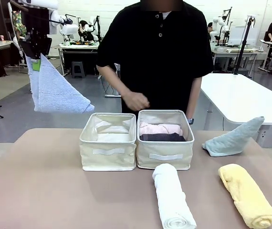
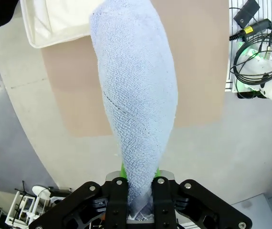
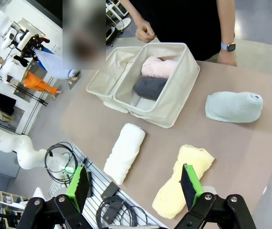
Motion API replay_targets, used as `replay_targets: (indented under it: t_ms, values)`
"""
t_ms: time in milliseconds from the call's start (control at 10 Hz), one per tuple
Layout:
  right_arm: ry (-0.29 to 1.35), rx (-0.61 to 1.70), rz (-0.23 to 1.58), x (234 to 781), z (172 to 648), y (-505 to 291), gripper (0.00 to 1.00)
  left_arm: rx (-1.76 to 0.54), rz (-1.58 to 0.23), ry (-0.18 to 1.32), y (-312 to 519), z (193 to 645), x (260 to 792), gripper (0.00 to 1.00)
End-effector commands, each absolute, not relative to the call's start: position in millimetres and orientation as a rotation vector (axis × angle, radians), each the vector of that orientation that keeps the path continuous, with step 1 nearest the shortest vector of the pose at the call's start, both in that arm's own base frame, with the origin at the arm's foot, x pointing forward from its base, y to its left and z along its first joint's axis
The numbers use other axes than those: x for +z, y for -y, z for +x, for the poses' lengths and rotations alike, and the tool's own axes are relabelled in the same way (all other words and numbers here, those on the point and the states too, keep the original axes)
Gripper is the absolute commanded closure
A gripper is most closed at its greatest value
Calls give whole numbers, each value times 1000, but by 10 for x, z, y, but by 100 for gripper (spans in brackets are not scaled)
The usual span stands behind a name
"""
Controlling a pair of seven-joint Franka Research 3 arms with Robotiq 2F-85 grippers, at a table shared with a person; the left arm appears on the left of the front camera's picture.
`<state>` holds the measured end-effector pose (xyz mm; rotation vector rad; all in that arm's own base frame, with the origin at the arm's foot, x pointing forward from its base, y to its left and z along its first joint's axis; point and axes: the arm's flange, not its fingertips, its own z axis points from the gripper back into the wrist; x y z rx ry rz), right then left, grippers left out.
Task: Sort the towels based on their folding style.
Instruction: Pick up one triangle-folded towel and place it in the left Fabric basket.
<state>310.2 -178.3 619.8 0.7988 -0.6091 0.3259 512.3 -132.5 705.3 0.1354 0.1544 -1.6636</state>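
High off the table's left end, the left gripper pinches the blue towel, long axis hanging down, with the left bin lower and to its right; the right gripper stands spread.

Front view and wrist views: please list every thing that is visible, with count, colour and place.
Rolled towels: 4; white towel and yellow towel on the near table, pink towel and dark grey towel in the right bin.
Wedge towels: 2; pale teal towel at the table's far right, lavender-blue towel hanging from the left gripper.
Bins: 2, beige, side by side: left bin, right bin.
Table: 1, light brown.
Person: 1, black shirt, far side; hand near the bins.
Grippers: 2, black; left gripper shut on the lavender-blue towel, right gripper open.
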Motion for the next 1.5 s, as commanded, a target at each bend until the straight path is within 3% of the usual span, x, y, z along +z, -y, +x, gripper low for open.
replay_targets:
  t_ms: [0, 1300, 1400]
  values:
    - [625, 343, 816, 6205, 3112, 1798, 0, -1663, 141, -142, 1326, 5116, 7067, 84]
    - [625, 343, 816, 6205, 3112, 1798, 0, -1664, 135, -155, 1326, 5124, 7051, 84]
    - [625, 343, 816, 6205, 3112, 1798, 0, -1745, 152, -175, 1374, 5192, 7014, 84]
